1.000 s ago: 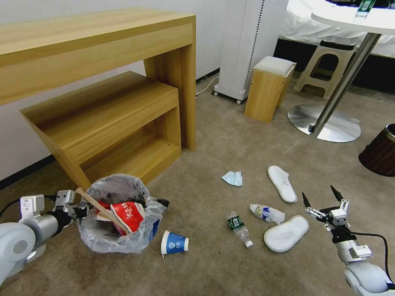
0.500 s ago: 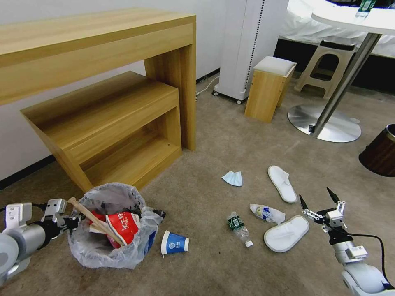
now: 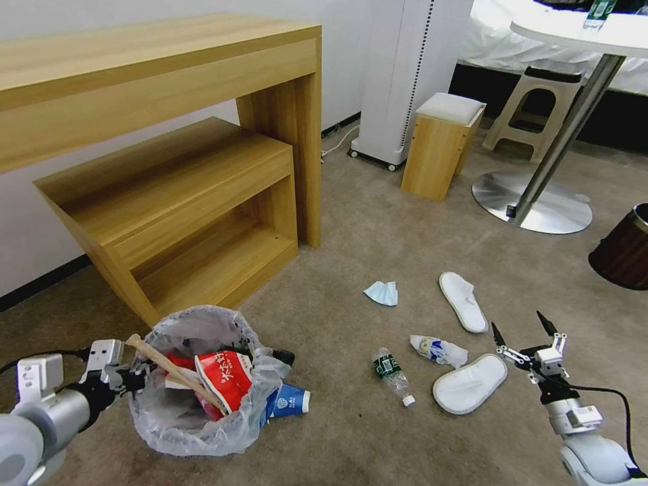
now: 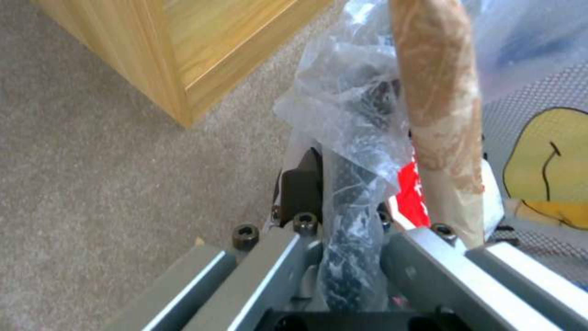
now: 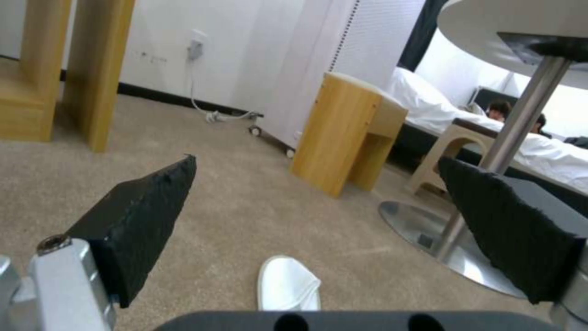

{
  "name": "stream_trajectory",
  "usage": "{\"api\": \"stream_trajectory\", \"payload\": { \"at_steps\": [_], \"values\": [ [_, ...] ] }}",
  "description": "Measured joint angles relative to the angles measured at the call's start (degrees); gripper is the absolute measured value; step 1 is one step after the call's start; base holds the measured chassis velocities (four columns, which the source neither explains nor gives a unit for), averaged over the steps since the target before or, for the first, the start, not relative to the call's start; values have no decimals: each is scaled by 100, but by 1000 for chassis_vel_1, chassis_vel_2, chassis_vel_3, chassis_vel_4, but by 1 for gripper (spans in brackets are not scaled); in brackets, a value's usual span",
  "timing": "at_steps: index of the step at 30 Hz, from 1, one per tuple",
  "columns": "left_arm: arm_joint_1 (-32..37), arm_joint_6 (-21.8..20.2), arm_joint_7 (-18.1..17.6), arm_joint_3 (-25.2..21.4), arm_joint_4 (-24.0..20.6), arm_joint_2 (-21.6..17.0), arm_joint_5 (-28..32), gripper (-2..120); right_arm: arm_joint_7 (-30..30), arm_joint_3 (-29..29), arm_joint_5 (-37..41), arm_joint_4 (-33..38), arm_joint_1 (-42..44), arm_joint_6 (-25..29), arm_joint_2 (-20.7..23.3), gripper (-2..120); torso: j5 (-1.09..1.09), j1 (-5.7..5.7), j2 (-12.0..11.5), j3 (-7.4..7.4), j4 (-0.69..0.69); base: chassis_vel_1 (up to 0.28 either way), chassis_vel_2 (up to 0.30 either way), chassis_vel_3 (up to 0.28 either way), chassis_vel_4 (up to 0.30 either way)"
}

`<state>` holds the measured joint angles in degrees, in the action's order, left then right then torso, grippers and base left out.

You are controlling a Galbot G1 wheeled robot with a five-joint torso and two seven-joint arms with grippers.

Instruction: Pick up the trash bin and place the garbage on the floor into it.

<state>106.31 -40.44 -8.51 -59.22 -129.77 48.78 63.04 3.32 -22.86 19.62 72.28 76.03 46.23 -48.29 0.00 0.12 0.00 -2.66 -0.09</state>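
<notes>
- Head view puts the bin on the floor at near left, in front of the wooden shelf unit, lined with a clear bag and already part full: a red wrapper and a wooden stick stick out of it.
- Left end effector is clamped on the bin's rim on its left side; the left wrist view shows the fingers closed over the bag-covered black edge. Whether the bin is lifted or resting on the carpet I cannot tell.
- Slippers, two of them, lie loose on the floor: one farther out, one just beside the right end effector.
- Right end effector hovers at near right with its fingers spread wide and nothing between them.
- Bottle lies between the bin and the near slipper, not yet collected.
- Cup, blue and white, lies on its side touching the bin's right side, outside it.
- Crumpled wrapper sits near the bottle and the near slipper.
- Mask, light blue, lies farther out, well apart from the bin.
- Judged from this, the bin is in hand and partly loaded, but six pieces are left on the floor.
</notes>
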Motion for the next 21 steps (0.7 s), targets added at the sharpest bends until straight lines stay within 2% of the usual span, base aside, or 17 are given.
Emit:
{"api": "stream_trajectory", "payload": {
  "at_steps": [12, 21],
  "values": [
    [-56, 20, 50, 12, 30, -141, 53, 0, -7, -12, -250, 165, 237, 2, 78, 100, -1, 0, 0, 0, -1, 0, 0, 0, 0],
    [-4, 26, 100, -40, -22, -176, 76, 0, -440, 203, -216, 409, 544, 10, 224, 100, 0, 0, 0, 0, -1, 0, 0, 0, 0]
  ]
}}
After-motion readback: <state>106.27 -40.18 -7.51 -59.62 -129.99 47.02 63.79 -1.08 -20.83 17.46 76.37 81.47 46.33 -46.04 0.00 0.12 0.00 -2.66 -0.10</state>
